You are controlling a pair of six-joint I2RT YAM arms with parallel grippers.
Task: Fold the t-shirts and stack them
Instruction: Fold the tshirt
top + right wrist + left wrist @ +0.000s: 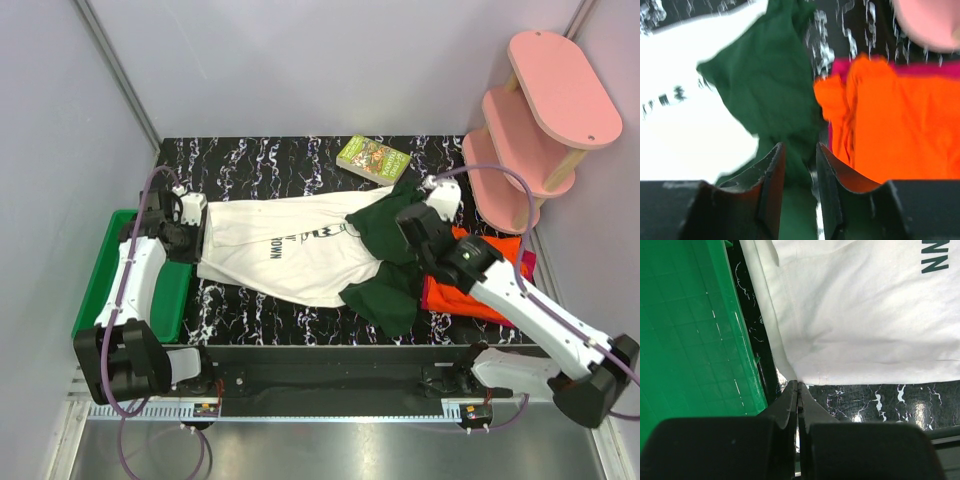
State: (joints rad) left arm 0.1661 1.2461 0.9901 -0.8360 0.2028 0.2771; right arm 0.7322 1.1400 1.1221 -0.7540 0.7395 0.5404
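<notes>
Laying the cream shirt [290, 250] flat seems in hand: left gripper [798, 386] pinches its hem at 9 o'clock, right gripper [800, 155] moves parted well above the green sleeve [775, 90] at 3 o'clock, which likely needs smoothing next.

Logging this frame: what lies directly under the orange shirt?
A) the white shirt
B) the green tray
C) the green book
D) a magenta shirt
D: in the right wrist view, the edge of a magenta shirt peeks out from beneath the orange shirt along its far side.
</notes>
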